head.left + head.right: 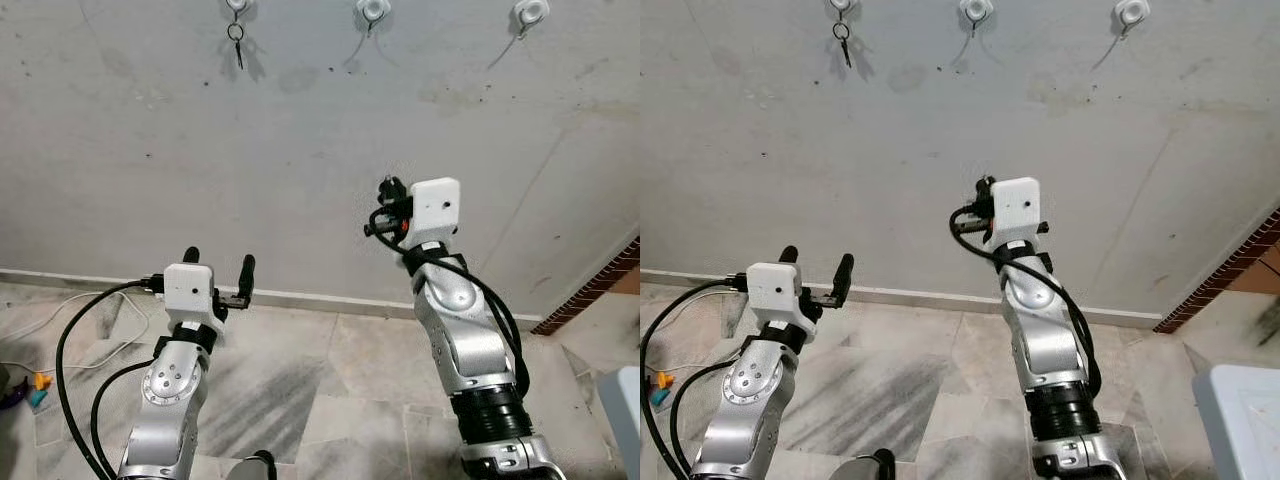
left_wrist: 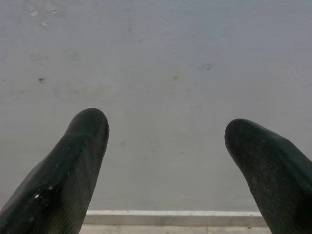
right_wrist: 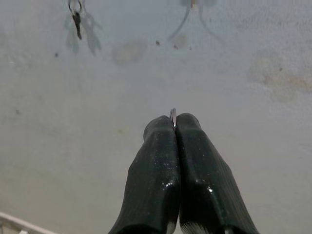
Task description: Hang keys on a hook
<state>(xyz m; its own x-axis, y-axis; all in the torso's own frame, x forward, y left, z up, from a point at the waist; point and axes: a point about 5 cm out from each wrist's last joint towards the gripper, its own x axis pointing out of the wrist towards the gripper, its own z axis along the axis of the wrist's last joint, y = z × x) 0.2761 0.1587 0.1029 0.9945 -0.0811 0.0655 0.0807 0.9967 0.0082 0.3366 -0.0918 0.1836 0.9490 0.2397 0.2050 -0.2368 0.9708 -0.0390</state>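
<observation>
Grey plaster wall [image 1: 200,150] dead ahead, stained and scuffed, running down to a pale skirting strip [image 1: 300,298] where it meets the marble-tiled floor [image 1: 300,390].

Right hand [image 3: 174,119] is raised toward the wall, its two black fingers [image 3: 156,170] pressed flat together, and a thin sliver of metal, the key [image 3: 172,115], pokes out from between the tips. That is all of it that shows; the rest is hidden in the grip. On the head views the right arm [image 1: 465,340] stands upright with its white wrist block [image 1: 437,208] well below the row of hooks.

Left hand [image 1: 218,272] sits low, near the skirting, fingers [image 2: 73,165] spread wide apart with nothing between them, pointed at bare wall.

Up at the top edge, three white hooks: left hook [image 1: 236,5], middle hook [image 1: 372,10], right hook [image 1: 530,12]. A dark key on a ring [image 1: 236,40] already hangs from the left one, casting a forked shadow. The middle and right hooks carry nothing.

No lettering or labels readable anywhere.

Plenty of open wall between the raised hand and the hooks. A brick edge [image 1: 600,290] cuts in at lower right, a pale box corner [image 1: 625,410] sits at the right edge, and white cable [image 1: 60,310] trails on the floor at left.
</observation>
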